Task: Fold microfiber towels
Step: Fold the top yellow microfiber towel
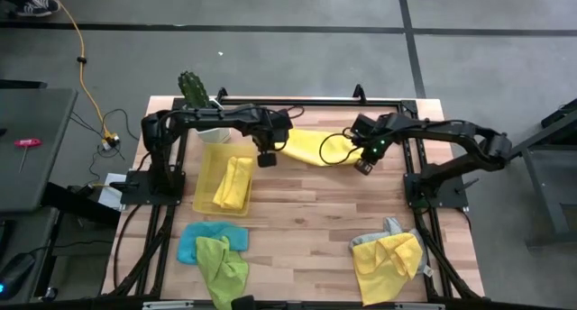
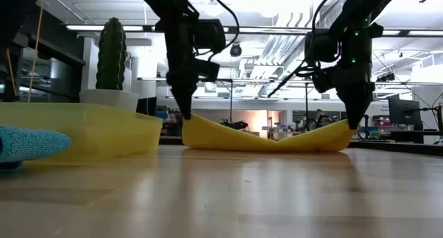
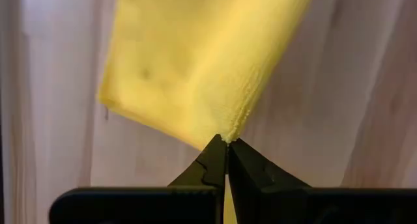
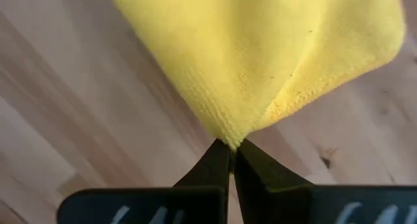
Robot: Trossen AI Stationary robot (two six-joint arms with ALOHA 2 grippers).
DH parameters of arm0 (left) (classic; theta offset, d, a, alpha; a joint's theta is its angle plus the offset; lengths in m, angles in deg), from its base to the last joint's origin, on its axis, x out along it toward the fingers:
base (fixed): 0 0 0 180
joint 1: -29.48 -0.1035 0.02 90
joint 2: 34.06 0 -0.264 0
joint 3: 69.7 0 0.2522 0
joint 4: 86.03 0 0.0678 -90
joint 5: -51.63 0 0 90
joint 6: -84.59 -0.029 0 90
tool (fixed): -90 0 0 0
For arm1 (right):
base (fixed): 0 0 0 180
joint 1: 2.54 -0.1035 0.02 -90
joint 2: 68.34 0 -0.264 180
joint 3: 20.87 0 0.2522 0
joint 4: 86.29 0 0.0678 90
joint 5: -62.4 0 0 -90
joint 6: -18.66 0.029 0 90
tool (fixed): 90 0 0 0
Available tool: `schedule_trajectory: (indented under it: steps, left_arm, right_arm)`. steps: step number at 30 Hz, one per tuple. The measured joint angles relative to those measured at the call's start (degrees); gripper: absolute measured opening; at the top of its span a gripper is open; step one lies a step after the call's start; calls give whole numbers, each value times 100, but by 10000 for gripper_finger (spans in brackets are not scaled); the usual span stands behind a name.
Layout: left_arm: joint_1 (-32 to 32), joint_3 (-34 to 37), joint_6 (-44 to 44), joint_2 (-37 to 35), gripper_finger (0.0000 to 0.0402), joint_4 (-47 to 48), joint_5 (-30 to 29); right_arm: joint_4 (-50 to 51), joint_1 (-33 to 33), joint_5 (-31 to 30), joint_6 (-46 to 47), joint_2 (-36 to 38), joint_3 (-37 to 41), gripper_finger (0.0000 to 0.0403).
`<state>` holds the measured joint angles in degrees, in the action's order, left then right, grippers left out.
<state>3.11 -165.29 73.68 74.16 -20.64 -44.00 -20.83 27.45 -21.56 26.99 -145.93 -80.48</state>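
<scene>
A yellow towel [image 1: 311,148] lies stretched across the far middle of the wooden table [image 1: 306,220], between the two arms. In the low view [image 2: 266,136] it sags in the middle and rises at both ends, where the grippers hold it. The left gripper [image 1: 267,159] pinches one corner, its fingers pressed together on the cloth edge (the left wrist view shows the tips [image 3: 227,146] meeting right at the corner of the towel [image 3: 195,61]). The right gripper [image 1: 363,166] pinches the opposite end in the same way, fingers closed on a bunched fold of the towel [image 4: 260,48].

Just beside the left gripper stands a translucent yellow tray [image 1: 209,179] with a folded yellow towel [image 1: 234,184] lying in it. At the near left edge of the table a lime green towel [image 1: 224,265] lies crumpled over a light blue towel [image 1: 187,242]. At the near right, another yellow towel [image 1: 386,265] lies rumpled, touching a grey towel [image 1: 383,231]. A potted cactus [image 1: 192,89] stands at the far left corner.
</scene>
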Motion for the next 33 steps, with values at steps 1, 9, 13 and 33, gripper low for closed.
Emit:
schedule_trajectory:
  steps: [1, 9, 13, 33]
  left_arm:
    - [-17, 0, 118, -4, 0, -90, 0]
    - [-287, 0, 623, -2, 0, -835, -153]
    - [-430, 0, 877, -2, 0, -1088, -279]
    - [-580, 1182, 1131, -2, 0, -2898, -1422]
  right_arm:
    - [-69, 50, -32, 104, 7, 0, 1]
    - [-419, 695, -328, 492, -52, -7, 0]
    - [-481, 1004, -463, 486, -50, -9, 0]
    - [-1418, 1516, -1368, 712, -508, -15, 0]
